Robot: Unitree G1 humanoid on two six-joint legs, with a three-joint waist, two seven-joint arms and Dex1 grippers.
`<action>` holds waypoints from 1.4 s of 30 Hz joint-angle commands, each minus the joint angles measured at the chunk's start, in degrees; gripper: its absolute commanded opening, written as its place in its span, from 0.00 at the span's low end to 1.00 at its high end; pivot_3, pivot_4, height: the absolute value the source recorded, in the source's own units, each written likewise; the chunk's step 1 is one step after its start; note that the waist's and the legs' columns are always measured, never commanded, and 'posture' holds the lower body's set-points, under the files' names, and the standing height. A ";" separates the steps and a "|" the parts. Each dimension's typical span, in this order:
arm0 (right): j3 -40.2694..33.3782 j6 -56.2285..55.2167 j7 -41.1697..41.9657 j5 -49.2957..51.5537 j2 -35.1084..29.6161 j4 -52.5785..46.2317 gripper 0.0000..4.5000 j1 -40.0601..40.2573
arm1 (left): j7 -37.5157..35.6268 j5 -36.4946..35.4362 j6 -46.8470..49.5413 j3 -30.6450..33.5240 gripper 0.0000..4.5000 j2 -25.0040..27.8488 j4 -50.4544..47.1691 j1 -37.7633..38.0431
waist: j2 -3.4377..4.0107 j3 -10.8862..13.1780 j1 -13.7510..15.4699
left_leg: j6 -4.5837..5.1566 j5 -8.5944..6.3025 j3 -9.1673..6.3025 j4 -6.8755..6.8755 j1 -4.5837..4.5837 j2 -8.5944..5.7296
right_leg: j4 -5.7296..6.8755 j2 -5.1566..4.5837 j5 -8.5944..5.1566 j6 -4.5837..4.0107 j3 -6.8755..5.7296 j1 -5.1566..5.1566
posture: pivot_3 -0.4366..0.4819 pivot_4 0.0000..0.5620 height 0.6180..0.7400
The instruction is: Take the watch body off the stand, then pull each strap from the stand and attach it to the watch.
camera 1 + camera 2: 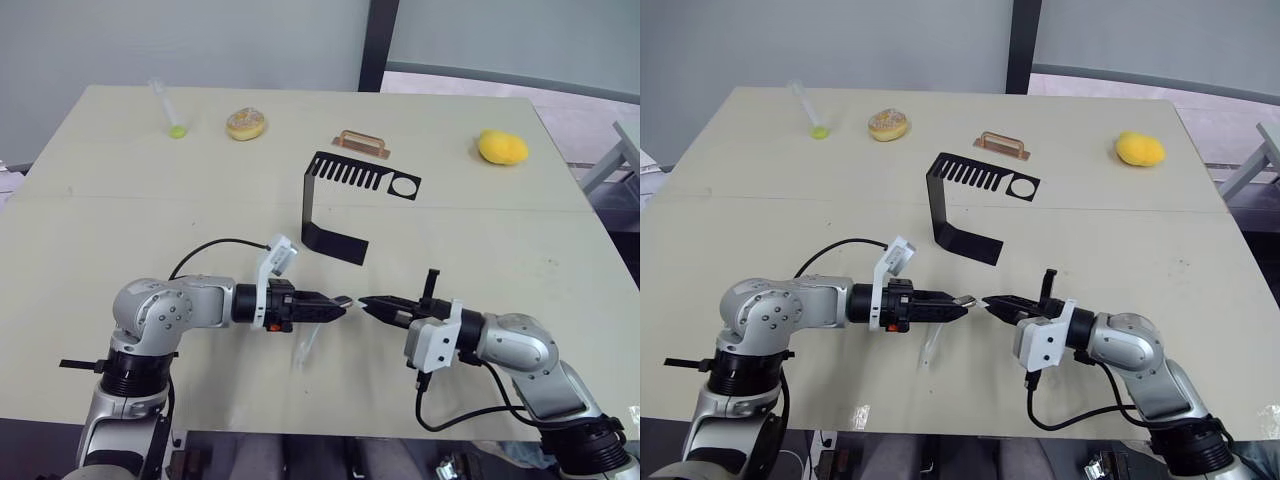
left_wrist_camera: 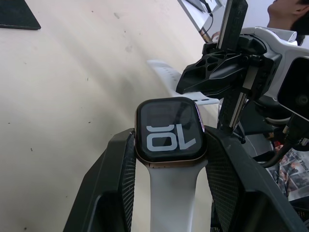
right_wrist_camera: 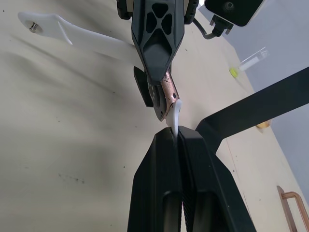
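My left gripper (image 1: pixel 338 303) is shut on the watch body (image 2: pixel 169 129), a black rounded-square case with white digits and a copper rim. One white strap (image 2: pixel 171 193) (image 1: pixel 305 350) is joined to the case and hangs below the gripper. Facing it tip to tip, my right gripper (image 1: pixel 368 303) is shut on the second white strap (image 3: pixel 175 115). That strap's free end is close to the edge of the watch body (image 3: pixel 164 96). The black stand (image 1: pixel 345 180) is upright behind both grippers, and its slotted top arm is bare.
A copper handle piece (image 1: pixel 361 142) lies just behind the stand. A yellow lemon-like object (image 1: pixel 502 147) sits at the back right. A round bun (image 1: pixel 246 124) and a clear tube with a green end (image 1: pixel 168 108) lie at the back left. A person (image 2: pixel 289 9) is beyond the table.
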 commanded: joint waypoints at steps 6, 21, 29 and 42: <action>1.97 0.13 -0.83 0.59 0.76 -1.36 0.00 -1.31 | -1.41 -1.41 -0.29 -1.91 0.35 -1.06 -3.24 -1.12 | 0.00 0.00 0.00 | 0.00 0.00 0.00 0.00 0.00 0.00 | 0.00 0.00 0.00 0.00 0.00 0.00 | 0.48 0.27 1.00; 2.65 1.18 -1.04 -0.19 1.29 -1.30 0.00 -1.70 | -1.38 -1.23 0.00 -1.93 0.35 -1.32 -3.35 -1.07 | 0.00 0.00 0.00 | 0.00 0.00 0.00 0.00 0.00 0.00 | 0.00 0.00 0.00 0.00 0.00 0.00 | 0.48 0.27 1.00; 3.08 1.59 -1.04 -0.59 1.65 -0.83 0.00 -2.15 | -1.38 -1.11 0.07 -2.07 0.35 -1.51 -3.38 -1.10 | 0.00 0.00 -0.02 | -0.01 0.00 0.00 0.00 0.00 0.00 | 0.00 0.00 0.00 0.00 0.00 0.00 | 0.48 0.27 1.00; 3.68 2.12 -1.16 -0.89 1.92 -0.51 0.00 -2.66 | -1.57 -0.36 -0.35 -2.40 0.35 -1.43 -3.01 -1.14 | 0.00 0.00 -0.01 | -0.01 0.00 0.00 0.00 0.00 0.00 | 0.00 0.00 0.00 0.00 0.00 0.00 | 0.48 0.27 1.00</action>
